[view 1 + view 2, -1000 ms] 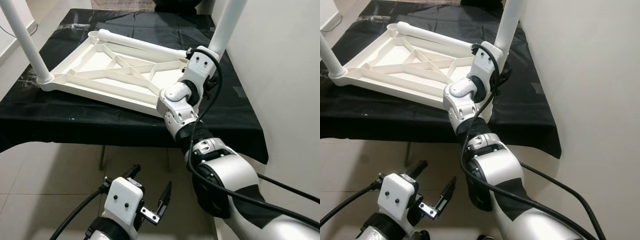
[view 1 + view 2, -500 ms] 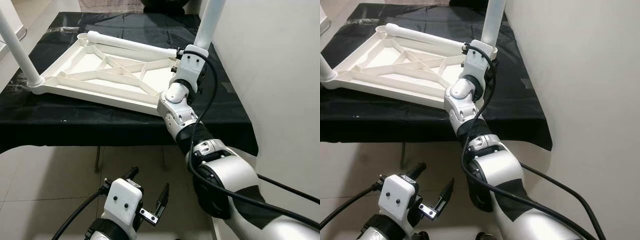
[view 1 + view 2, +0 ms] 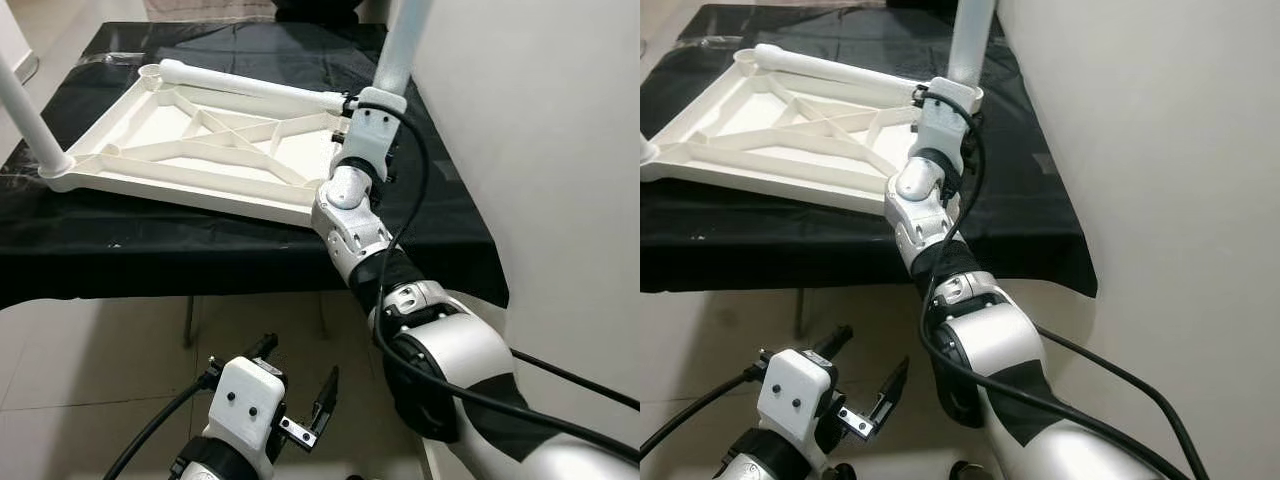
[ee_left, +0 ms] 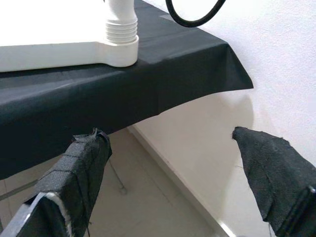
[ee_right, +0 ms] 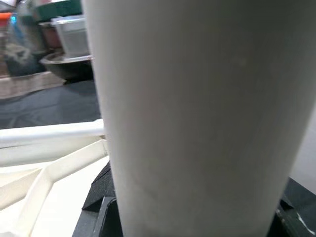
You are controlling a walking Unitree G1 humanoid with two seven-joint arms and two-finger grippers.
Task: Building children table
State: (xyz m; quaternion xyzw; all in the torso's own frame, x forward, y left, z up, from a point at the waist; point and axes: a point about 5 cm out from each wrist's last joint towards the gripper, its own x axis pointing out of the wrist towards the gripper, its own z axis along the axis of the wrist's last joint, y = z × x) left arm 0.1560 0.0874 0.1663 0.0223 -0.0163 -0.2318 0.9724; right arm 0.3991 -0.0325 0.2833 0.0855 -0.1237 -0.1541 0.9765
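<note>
My right pincer (image 3: 352, 105) is closed around the upright white leg (image 3: 400, 45), whose top is cut off. The upturned white tabletop (image 3: 190, 150) lies on the black-draped desk (image 3: 200, 250). My left pincer (image 3: 300, 395) hangs low, fingers spread, gripping nothing.

There is no writing, label, brand or number to read anywhere here. The white tabletop (image 3: 200, 140), its legs (image 3: 400, 45), the black cloth (image 3: 200, 250) and the robot's arms carry no legible marks, and the tubs in the right wrist view's background are too blurred to read.
</note>
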